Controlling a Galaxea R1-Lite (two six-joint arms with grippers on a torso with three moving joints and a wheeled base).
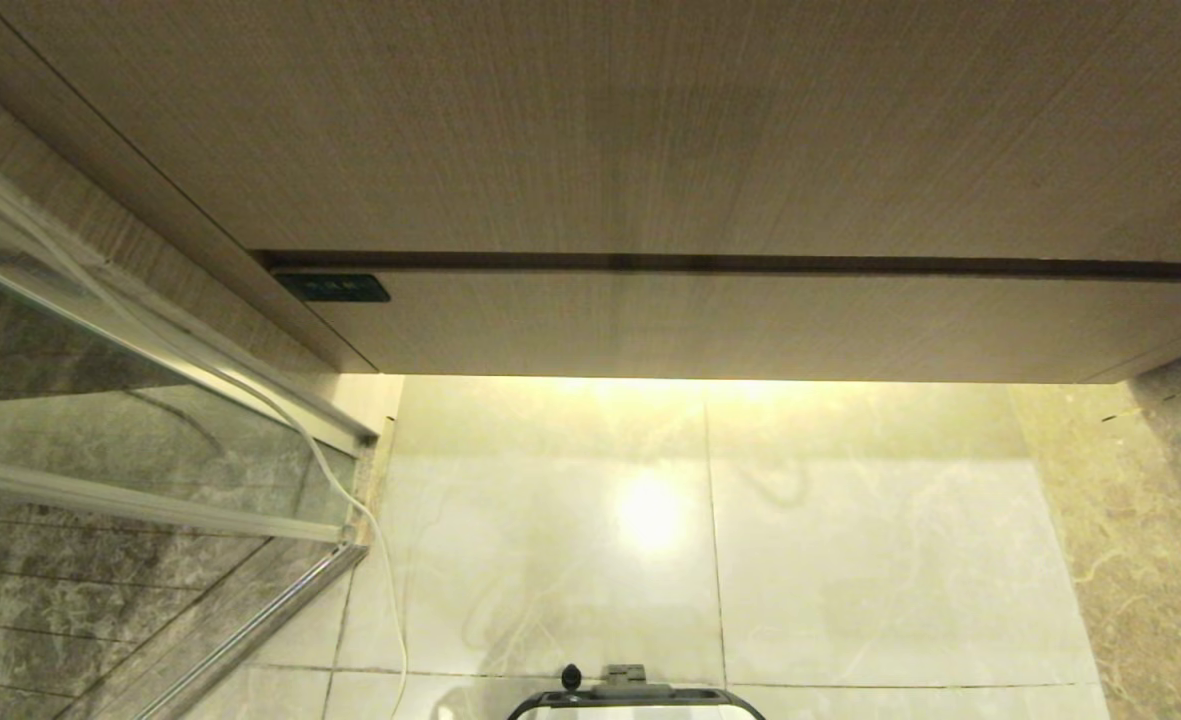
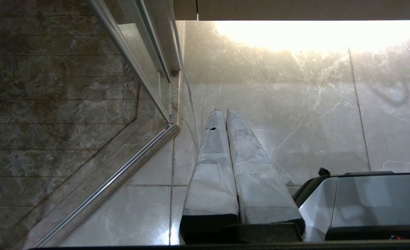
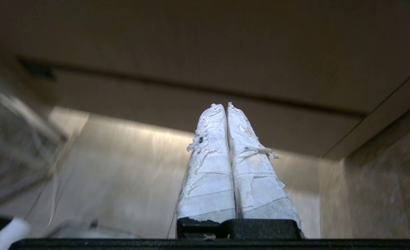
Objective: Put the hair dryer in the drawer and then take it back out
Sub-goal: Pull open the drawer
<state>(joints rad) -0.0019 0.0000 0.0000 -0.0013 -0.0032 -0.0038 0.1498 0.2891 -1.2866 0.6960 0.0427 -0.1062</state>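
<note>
Facing: the shut drawer [image 1: 710,325], filling the head view from 9 to 3 o'clock, black label plate [image 1: 332,288] at 10.
Left gripper [image 2: 222,111]: pressed together, empty, over floor tiles [image 2: 295,114].
Right gripper [image 3: 224,106]: closed tight, empty, aimed at drawer front.
Hair dryer: unseen; white cord [image 1: 350,500] at 8 o'clock.

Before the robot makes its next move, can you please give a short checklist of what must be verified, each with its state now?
1. Drawer shut, front flush under the taller panel: ok, but it must be opened first.
2. Hair dryer in view: not ok, no picture shows it.
3. Right gripper empty, jaws shut, pointing at the cabinet: ok.
4. Left gripper empty, jaws shut, over the floor tiles: ok.
5. White cord beside the glass door, away from both arms: ok.
</note>
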